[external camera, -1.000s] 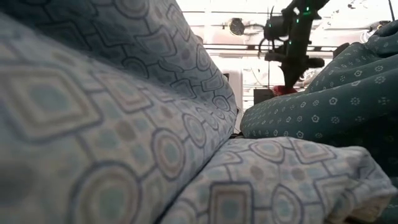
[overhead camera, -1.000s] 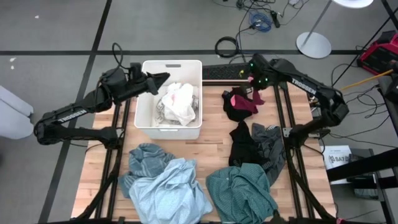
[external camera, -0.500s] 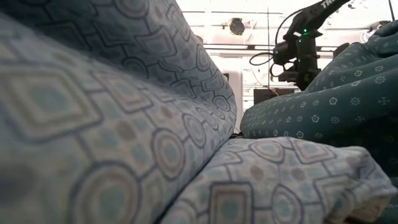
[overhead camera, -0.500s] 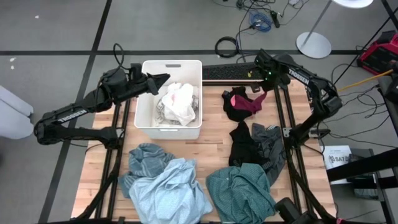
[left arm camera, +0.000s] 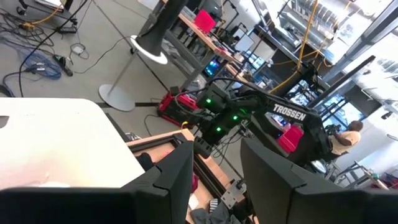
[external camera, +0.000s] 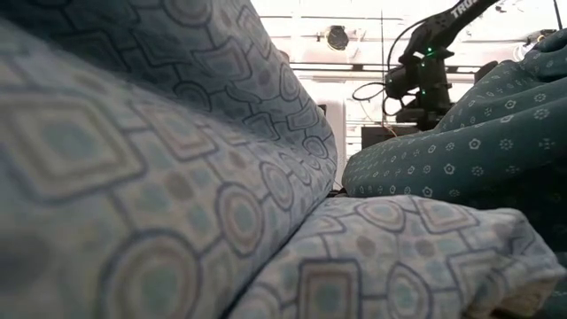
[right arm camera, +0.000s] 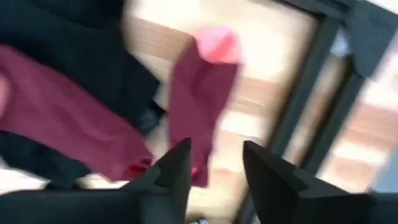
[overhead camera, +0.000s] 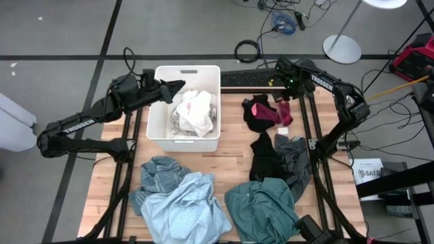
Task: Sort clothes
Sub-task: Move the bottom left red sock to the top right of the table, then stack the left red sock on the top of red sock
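High view: the magenta garment lies right of the black pile at the table's one o'clock, just dropped by my reckoning, below the right gripper with fingers parted and empty. Next calls for another pickup from the one o'clock clothes. The white bin (eleven o'clock) holds white-grey clothes; the left gripper hovers open over it.

High view looks straight down on the table; low view, level at tabletop, shares its patterned garments.
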